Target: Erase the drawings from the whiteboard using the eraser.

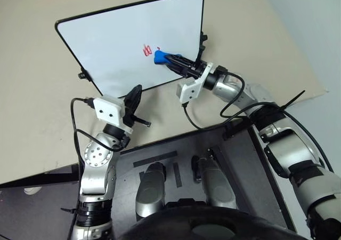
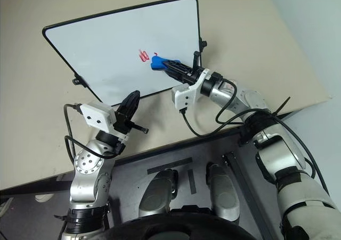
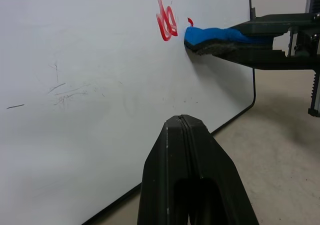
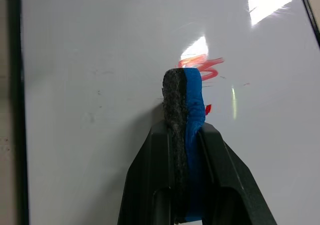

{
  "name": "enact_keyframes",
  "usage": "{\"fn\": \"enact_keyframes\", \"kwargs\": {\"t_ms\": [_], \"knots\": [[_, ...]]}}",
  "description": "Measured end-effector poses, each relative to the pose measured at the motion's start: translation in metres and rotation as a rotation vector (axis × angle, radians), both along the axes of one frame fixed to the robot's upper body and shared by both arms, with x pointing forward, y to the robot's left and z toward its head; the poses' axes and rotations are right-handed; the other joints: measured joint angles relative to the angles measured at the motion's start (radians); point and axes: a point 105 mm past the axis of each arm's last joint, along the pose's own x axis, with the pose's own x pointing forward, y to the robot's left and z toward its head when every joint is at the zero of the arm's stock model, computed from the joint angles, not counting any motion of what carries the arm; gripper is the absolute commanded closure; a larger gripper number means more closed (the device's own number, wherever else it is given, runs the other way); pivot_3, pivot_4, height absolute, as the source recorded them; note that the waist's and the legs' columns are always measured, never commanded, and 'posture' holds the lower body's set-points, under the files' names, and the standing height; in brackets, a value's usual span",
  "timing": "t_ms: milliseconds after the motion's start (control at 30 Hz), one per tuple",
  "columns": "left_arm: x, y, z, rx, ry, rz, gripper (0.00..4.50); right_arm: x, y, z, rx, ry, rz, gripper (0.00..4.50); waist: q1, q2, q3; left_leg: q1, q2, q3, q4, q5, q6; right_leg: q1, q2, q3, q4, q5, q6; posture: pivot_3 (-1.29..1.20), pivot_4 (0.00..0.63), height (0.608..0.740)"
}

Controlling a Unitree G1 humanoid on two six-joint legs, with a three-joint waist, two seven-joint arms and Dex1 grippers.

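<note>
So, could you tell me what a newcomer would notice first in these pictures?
Probably the bright blue eraser, clamped in the right hand with its tip against the whiteboard. Just beside that tip sit the drawings, a small red scribble near the board's middle. The left hand is shut, below the board's lower edge.

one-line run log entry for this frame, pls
right gripper: shut on eraser, tip at whiteboard | drawings: red scribble beside eraser, not yet erased | left gripper: shut, holds nothing, below the board's lower edge
</note>
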Motion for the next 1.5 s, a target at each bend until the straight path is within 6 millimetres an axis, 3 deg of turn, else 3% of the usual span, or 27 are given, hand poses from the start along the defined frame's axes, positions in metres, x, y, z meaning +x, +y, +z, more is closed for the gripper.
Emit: {"fn": "enact_keyframes", "kwargs": {"t_ms": [733,1133,1367,1500], "knots": [[0.003,0.000,-0.001,0.000,0.002,-0.003,4.50,0.002,-0.004,0.011,0.063,-0.078,-0.021,4.26,0.000,0.000,0.000,0.000,0.000,0.000,0.000,0.000,0.000,0.000,0.000,0.000,0.000,0.000,0.000,0.00,0.150,0.740],[0.004,-0.002,0.000,0.001,-0.004,-0.016,4.50,-0.003,0.006,-0.012,-0.018,0.015,0.011,4.26,0.000,0.000,0.000,0.000,0.000,0.000,-0.001,0.000,0.000,0.000,0.000,0.000,0.000,0.000,0.000,0.00,0.150,0.740],[0.005,-0.002,0.001,0.002,-0.005,-0.020,4.50,-0.001,0.005,-0.006,0.011,-0.025,-0.002,4.26,0.000,0.000,0.000,0.000,0.000,0.000,-0.001,0.000,0.000,-0.001,0.000,0.000,0.000,0.000,0.000,0.00,0.150,0.740],[0.005,-0.002,0.000,0.001,-0.004,-0.020,4.50,-0.001,0.007,0.008,0.041,-0.075,0.007,4.26,-0.001,0.000,0.000,-0.001,0.000,0.000,-0.001,0.000,0.000,-0.001,0.000,0.000,0.000,0.000,0.000,0.00,0.150,0.740]]}}
